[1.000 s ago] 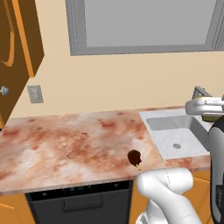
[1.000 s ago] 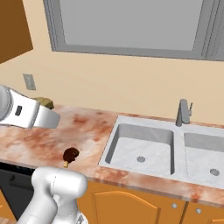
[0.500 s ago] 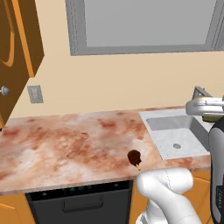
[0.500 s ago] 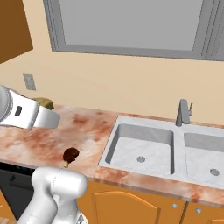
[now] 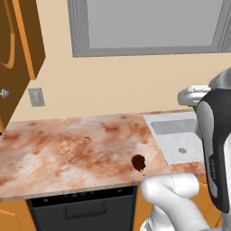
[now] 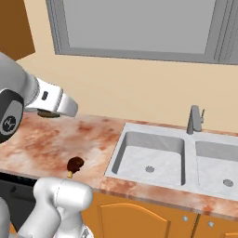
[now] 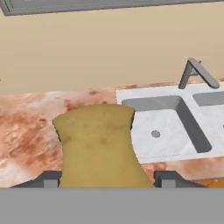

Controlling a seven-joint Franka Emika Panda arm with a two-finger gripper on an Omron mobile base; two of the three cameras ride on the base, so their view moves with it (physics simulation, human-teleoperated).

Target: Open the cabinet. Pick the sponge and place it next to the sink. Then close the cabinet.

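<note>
Gripped between the fingers (image 7: 103,186), the sponge (image 7: 98,146) is held above the bench (image 7: 30,127), just left of the sink (image 7: 175,124). The cabinet (image 5: 18,49) is seen with its door swung open at upper left, and a dark brown bar on a stick (image 5: 138,163) lies near the bench's front edge

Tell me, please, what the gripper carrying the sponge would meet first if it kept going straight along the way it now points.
Probably the countertop just left of the sink. The gripper looks down over it with the sponge held between its fingers, though the sponge hides the line ahead and depth is unclear.
</note>
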